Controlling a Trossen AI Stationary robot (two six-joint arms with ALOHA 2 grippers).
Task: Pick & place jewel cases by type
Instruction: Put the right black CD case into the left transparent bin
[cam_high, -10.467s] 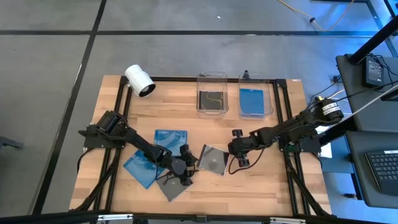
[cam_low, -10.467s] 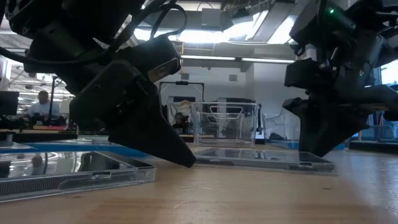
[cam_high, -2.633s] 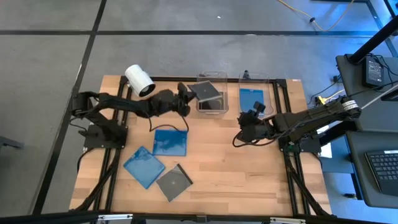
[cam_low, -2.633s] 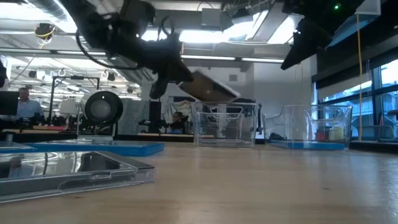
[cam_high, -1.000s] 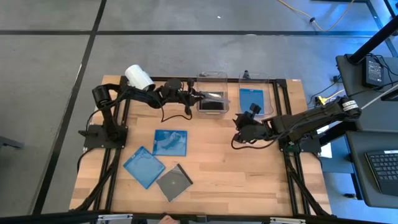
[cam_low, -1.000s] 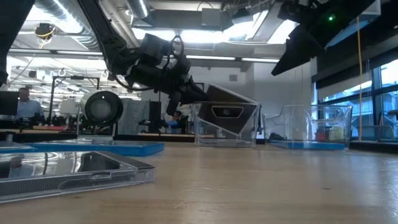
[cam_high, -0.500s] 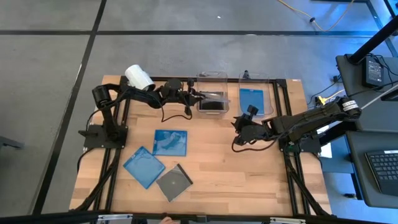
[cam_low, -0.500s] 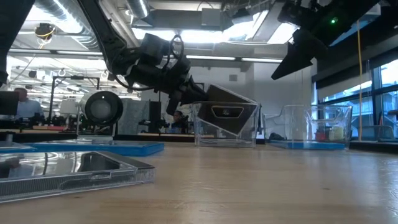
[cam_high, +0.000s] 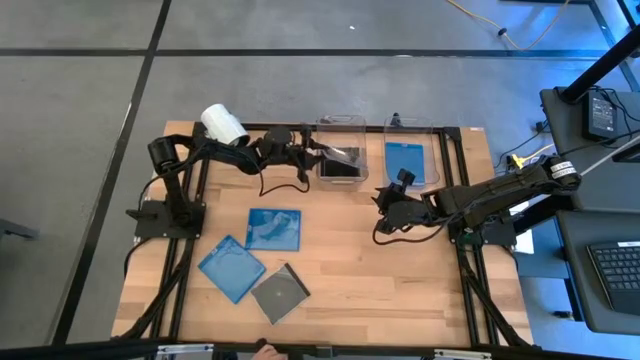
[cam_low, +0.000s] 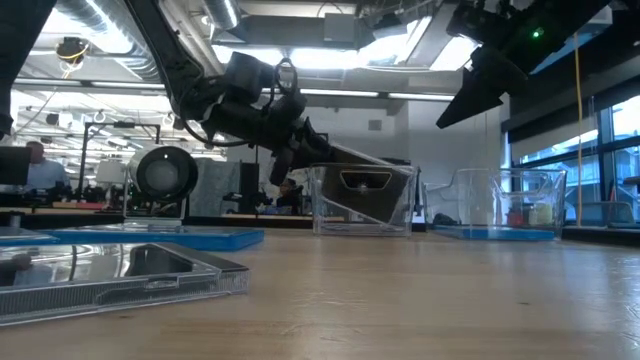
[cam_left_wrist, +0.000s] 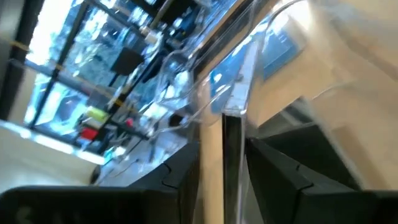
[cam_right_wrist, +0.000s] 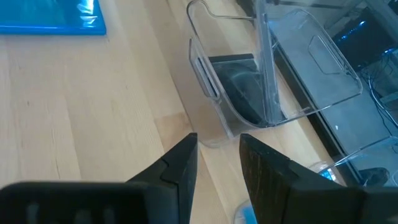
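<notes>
Left gripper (cam_high: 312, 152) at the left bin's (cam_high: 341, 125) rim by the desk's far edge grips a tilted dark case (cam_low: 365, 190); right gripper (cam_high: 392, 192) hangs mid-desk, slightly parted, empty.

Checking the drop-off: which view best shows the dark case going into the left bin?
The low view: the dark jewel case shows side-on, tilted inside the left bin, with the left tool at its upper end. The high view shows it small, partly under the arm. The left wrist view shows only an edge. The right wrist view shows dark cases through the bin wall.

The left gripper (cam_left_wrist: 224, 186) points over a clear bin's rim (cam_left_wrist: 249, 81), its two dark fingers (cam_left_wrist: 283, 177) slightly parted. A thin case edge (cam_left_wrist: 231, 155) sits between them. Something blue (cam_left_wrist: 277, 50) shows through the clear plastic beyond.
</notes>
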